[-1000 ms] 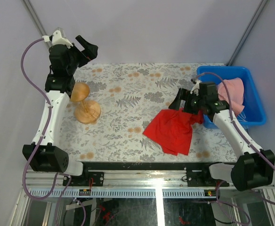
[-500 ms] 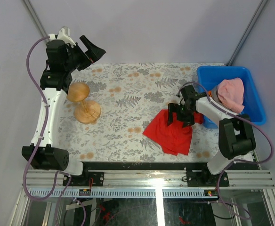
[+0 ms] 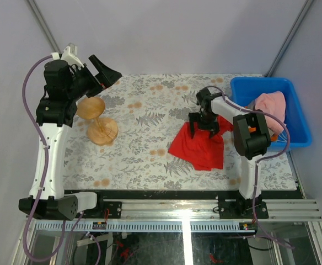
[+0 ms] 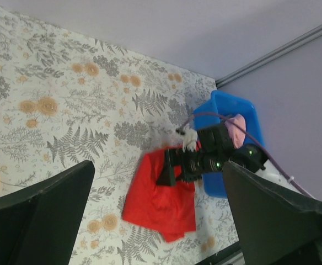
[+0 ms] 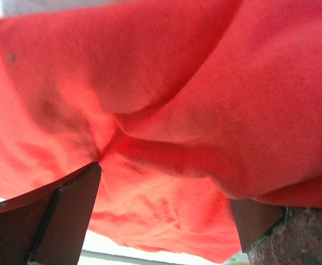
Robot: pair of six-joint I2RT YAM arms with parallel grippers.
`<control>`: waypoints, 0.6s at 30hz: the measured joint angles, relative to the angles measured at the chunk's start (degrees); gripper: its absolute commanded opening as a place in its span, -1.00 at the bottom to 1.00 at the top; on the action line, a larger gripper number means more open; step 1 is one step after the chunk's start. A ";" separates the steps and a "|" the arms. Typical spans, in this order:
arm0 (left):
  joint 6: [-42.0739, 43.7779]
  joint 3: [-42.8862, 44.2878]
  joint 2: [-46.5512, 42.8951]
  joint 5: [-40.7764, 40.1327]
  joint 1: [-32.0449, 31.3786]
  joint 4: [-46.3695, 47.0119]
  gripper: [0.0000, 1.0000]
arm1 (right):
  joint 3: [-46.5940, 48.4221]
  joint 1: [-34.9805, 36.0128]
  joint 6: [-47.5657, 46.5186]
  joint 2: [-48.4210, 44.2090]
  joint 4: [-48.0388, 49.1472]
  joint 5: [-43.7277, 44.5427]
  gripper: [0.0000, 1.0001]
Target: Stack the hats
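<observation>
A pink hat (image 3: 271,105) lies in the blue bin (image 3: 293,94) at the right; it also shows in the left wrist view (image 4: 237,124). An orange hat shows partly beside it in the bin; the grey and teal hats are not visible. My right gripper (image 3: 204,130) is open, pointing down onto the far edge of the flat red cloth (image 3: 197,152). In the right wrist view the cloth (image 5: 166,110) fills the frame and bulges between the spread fingers (image 5: 62,221). My left gripper (image 3: 103,69) is open and empty, raised high over the table's far left corner.
A wooden mushroom-shaped stand (image 3: 97,118) sits upright on the floral table (image 3: 144,105) at the left, below my left arm. The left wrist view shows the red cloth (image 4: 161,199), the right gripper (image 4: 169,168) on it and the blue bin (image 4: 227,107).
My right arm has lowered its gripper onto the cloth's far edge; the cloth shifted slightly. My left arm has turned a little.
</observation>
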 measured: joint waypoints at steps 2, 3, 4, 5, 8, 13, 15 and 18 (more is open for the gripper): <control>0.42 0.02 0.02 0.22 0.00 -0.96 0.99 | 5.64 0.00 -0.66 3.48 -0.83 1.84 0.98; 0.55 0.02 0.13 0.24 0.00 -1.53 0.99 | 9.25 0.00 -1.07 5.60 -1.20 2.99 0.98; 0.70 0.02 0.28 0.31 0.00 -2.29 0.99 | 13.03 0.00 -1.46 7.82 -1.55 4.07 0.98; 0.74 0.02 0.35 0.35 0.00 -2.71 0.99 | 17.44 0.00 -1.84 10.32 -2.19 5.33 0.98; 0.87 -0.17 0.22 0.46 0.00 -3.65 0.99 | 28.79 0.00 -2.62 17.03 -3.34 8.35 0.98; 1.11 -0.37 -0.79 1.31 0.00 -5.66 0.99 | 43.89 0.00 -3.80 25.14 -6.03 12.37 0.99; 1.42 -0.79 -1.33 1.60 0.00 -6.23 0.99 | 49.24 0.00 -4.39 27.30 -6.38 13.68 0.99; 2.01 -1.38 -2.12 1.90 0.00 -7.67 0.99 | 55.91 -0.02 -5.84 28.83 -4.39 16.13 0.99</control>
